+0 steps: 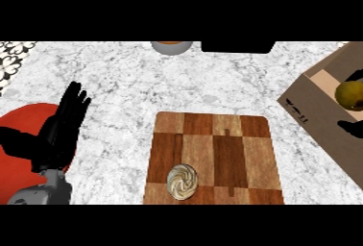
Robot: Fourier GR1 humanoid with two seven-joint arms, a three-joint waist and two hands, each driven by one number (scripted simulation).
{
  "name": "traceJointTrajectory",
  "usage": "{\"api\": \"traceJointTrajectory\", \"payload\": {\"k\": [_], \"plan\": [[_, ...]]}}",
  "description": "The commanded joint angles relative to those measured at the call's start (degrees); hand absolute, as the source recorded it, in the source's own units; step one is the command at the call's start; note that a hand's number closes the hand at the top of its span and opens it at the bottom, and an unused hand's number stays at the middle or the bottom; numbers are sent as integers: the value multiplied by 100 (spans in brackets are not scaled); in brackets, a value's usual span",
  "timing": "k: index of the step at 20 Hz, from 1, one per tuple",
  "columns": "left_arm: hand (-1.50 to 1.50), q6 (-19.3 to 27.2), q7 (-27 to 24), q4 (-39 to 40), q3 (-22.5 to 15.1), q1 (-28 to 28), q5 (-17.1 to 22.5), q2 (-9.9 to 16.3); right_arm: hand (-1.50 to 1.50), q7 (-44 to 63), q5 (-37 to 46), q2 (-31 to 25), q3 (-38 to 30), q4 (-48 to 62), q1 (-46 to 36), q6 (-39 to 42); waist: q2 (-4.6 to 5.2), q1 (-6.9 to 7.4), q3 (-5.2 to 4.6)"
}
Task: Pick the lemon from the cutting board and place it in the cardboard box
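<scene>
- Though only the head view is given, it shows the key relation: the lemon [349, 93] is not on the cutting board [212, 158] but at the picture's right edge, inside the outline of the cardboard box [312, 115], well apart from the board.
- Black parts of the right hand [356, 75] show just above the lemon, and another dark shape lies below it. The edge cuts off most of that hand, so it cannot be told whether it is closed on the lemon or has let go.
- Whether the lemon rests on the box floor or hangs above it cannot be told either. Its long axis seems to run up and down the picture, though part of it is cut off.
- The right hand is plainly the nearer one, so judged from here the remaining move is a release into the box, then a withdrawal.
- The left hand [67, 120] rests at the far left over a red plate [25, 122], fingers straight and together, pointing up, holding nothing.
- On the board lies only a round swirled disc [182, 181] near its lower edge.
</scene>
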Motion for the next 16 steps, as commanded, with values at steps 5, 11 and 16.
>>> {"api": "traceJointTrajectory", "payload": {"k": [5,11,16], "plan": [[0,-20,69,-98,-80,72,-20,-36,-150,-1058,-318,198,-379,2323,-909,-944,22,-4,59],[0,226,149,-99,-98,53,-167,-146,-150,-1877,-1654,604,-1228,1530,-1015,-1400,-36,-157,59],[0,114,199,-141,35,-112,-26,-9,-150,-1677,-2857,408,-1995,2090,-1413,-393,-26,-153,55]]}}
